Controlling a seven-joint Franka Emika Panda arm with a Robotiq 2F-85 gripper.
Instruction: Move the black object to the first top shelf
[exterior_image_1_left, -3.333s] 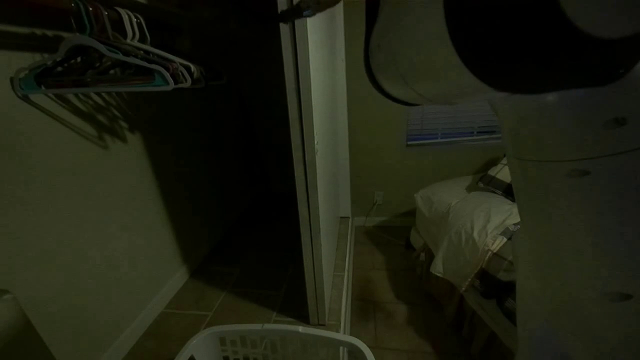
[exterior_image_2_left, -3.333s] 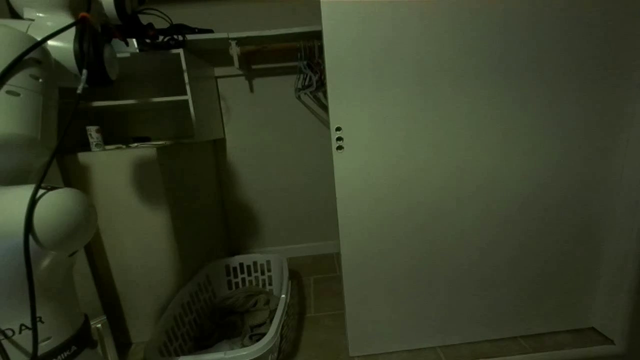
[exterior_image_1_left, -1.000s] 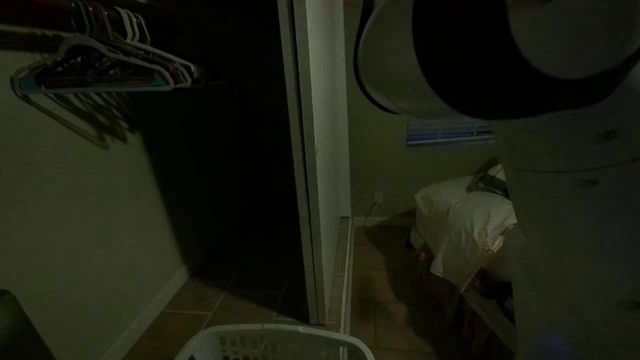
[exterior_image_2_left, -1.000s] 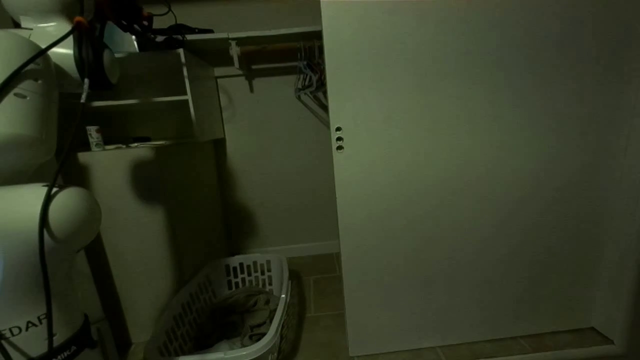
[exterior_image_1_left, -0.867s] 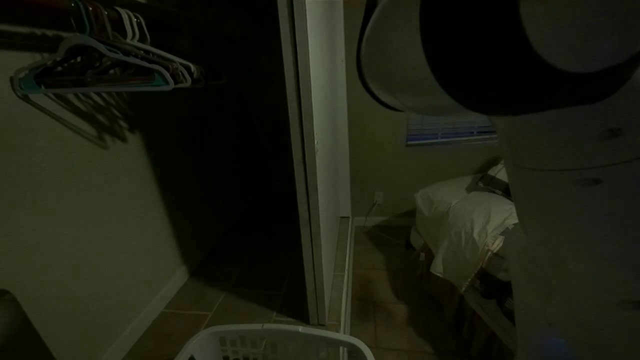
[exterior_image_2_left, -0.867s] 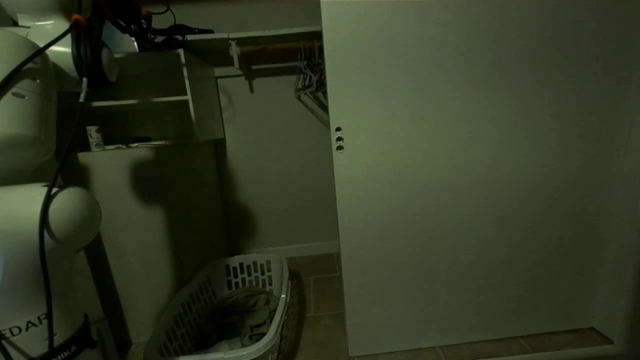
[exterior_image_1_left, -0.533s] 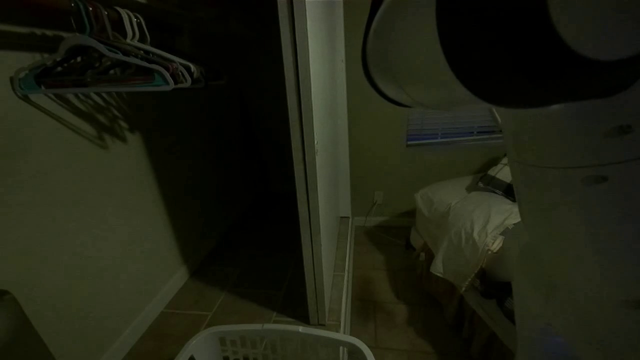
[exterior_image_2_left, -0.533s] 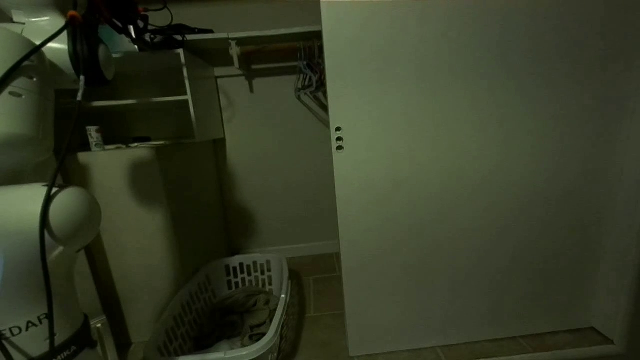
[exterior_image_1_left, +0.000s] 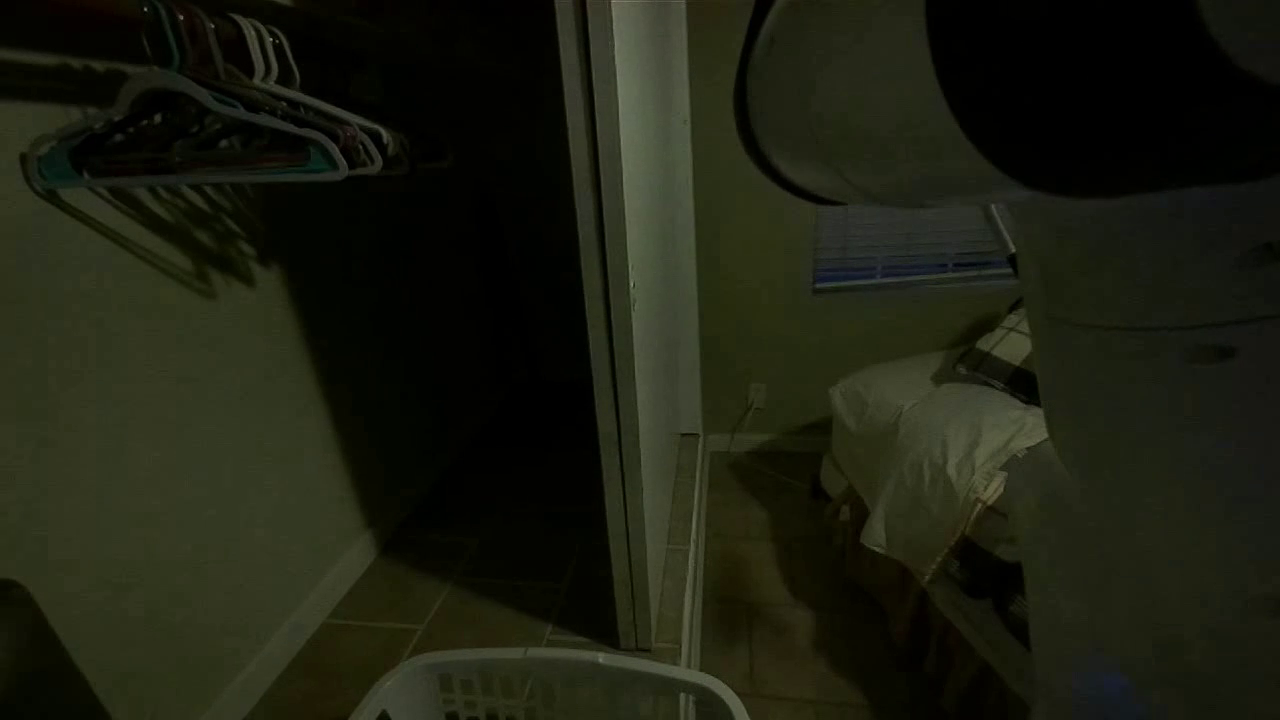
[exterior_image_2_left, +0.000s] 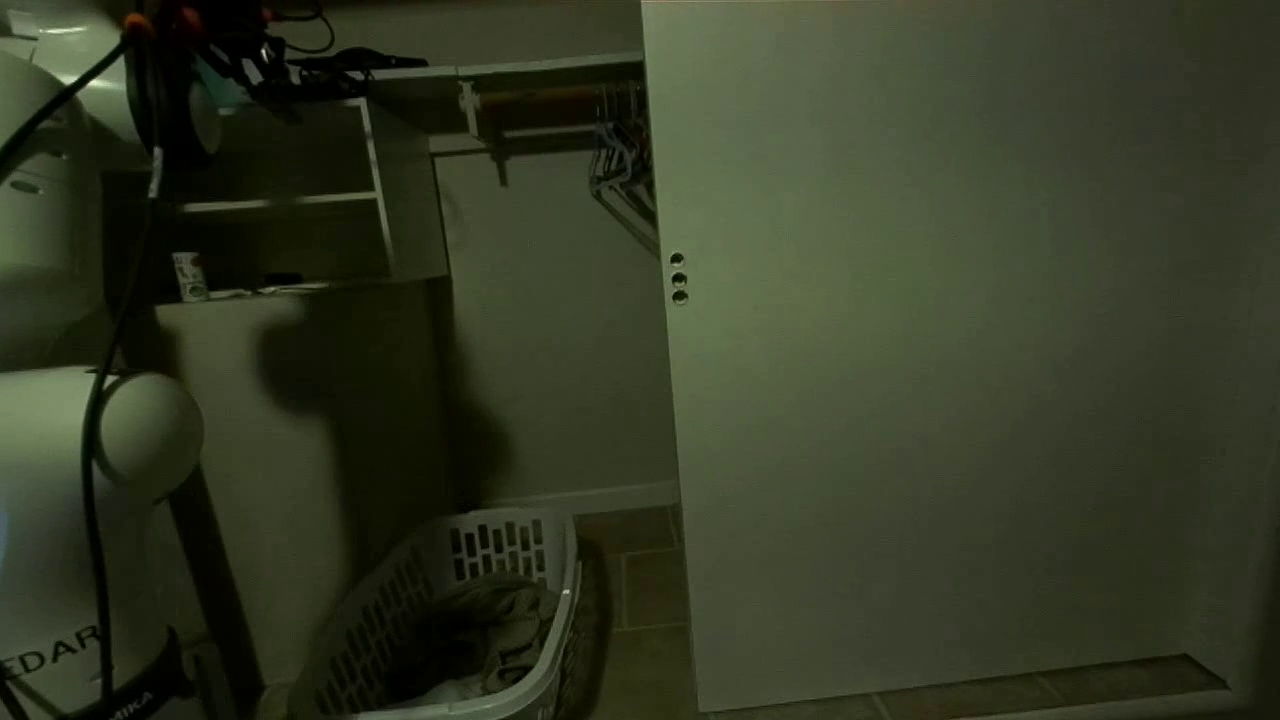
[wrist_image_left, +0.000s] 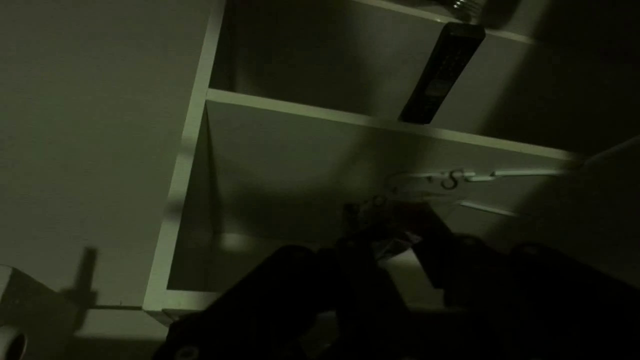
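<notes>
In the very dark wrist view my gripper (wrist_image_left: 392, 240) is shut on a dark packet (wrist_image_left: 397, 244) with crumpled, shiny wrapping and a reddish side. In an exterior view the gripper (exterior_image_2_left: 265, 85) hovers by the top of the white shelf unit (exterior_image_2_left: 368, 140), partly lost among dark items. Facing it in the wrist view is the upper compartment (wrist_image_left: 280, 150). A black remote-like object (wrist_image_left: 440, 75) lies in the lower compartment, one end at the front edge. Which of these two is the task's black object I cannot tell.
Black items (exterior_image_2_left: 365, 60) lie on top of the unit. A patterned can (exterior_image_2_left: 188, 277) stands in the lower compartment. Hangers (exterior_image_2_left: 620, 165) hang beside it. A laundry basket (exterior_image_2_left: 565, 600) with clothes is below, and a sliding door (exterior_image_2_left: 900, 350) covers one side.
The arm has shifted a little leftward in an exterior view, with the gripper end tipping lower by the unit's top. The gripper has closed; the basket, can and remote-like object's surroundings look unmoved.
</notes>
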